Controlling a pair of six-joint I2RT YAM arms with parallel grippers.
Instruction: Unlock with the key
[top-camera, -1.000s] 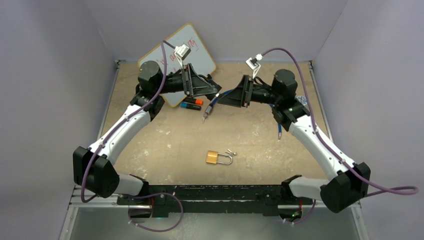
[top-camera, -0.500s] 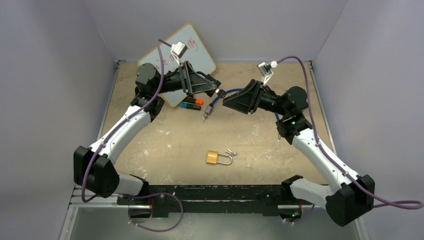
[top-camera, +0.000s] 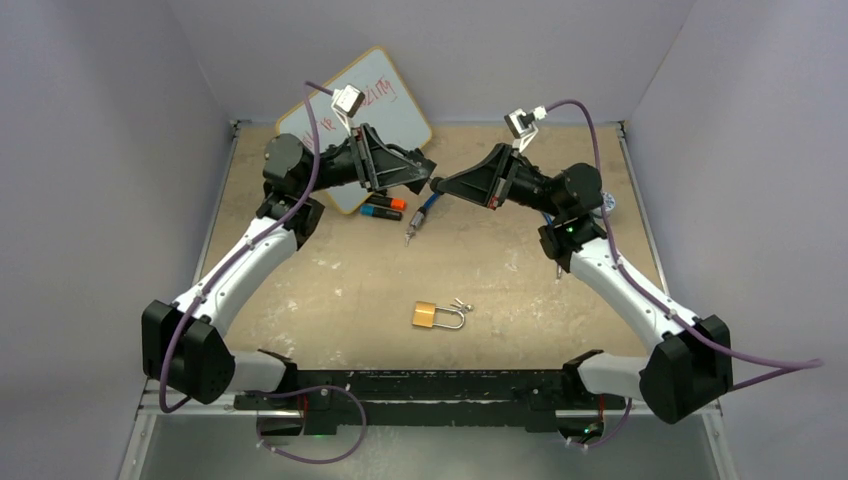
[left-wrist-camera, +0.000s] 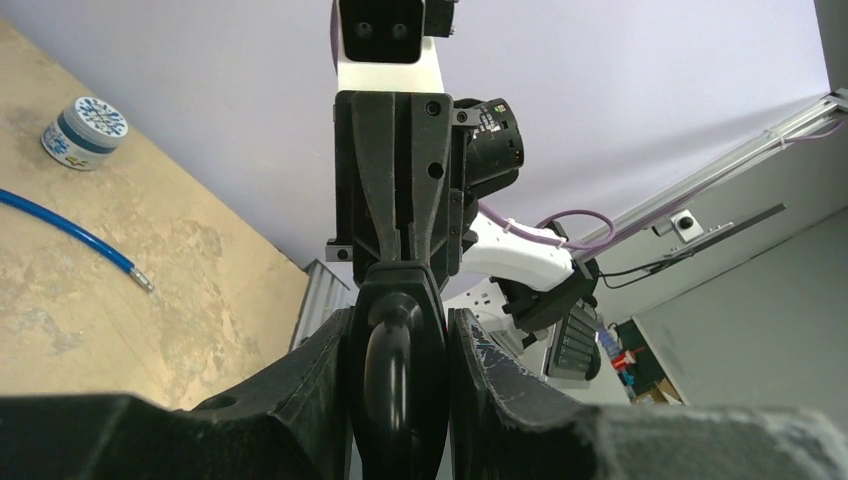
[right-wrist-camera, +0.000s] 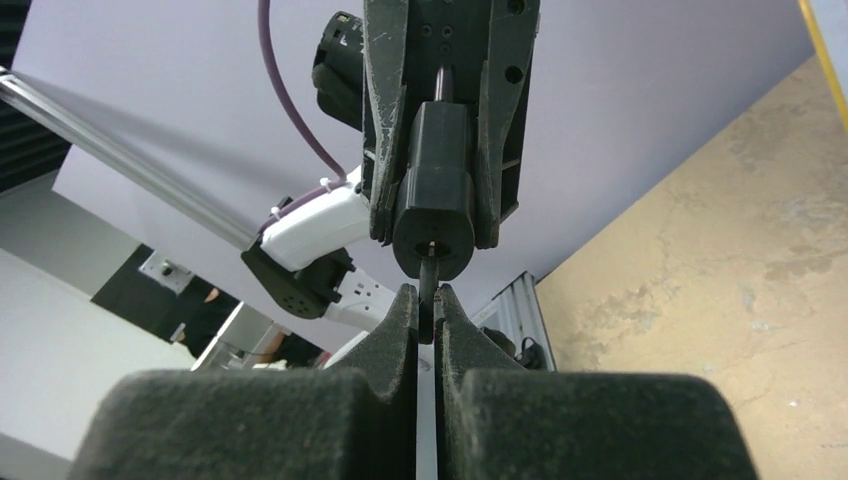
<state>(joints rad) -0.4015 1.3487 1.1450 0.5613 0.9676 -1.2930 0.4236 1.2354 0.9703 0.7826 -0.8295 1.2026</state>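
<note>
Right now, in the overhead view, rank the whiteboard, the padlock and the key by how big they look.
1. whiteboard: clearly largest, even partly covered.
2. padlock: far smaller, brass body plus shackle.
3. key: smallest, lying right beside the shackle.

The padlock (top-camera: 424, 316) has a brass-looking body and a shiny metal shackle (top-camera: 456, 319); the table (top-camera: 330, 270) looks rough and matt.
</note>
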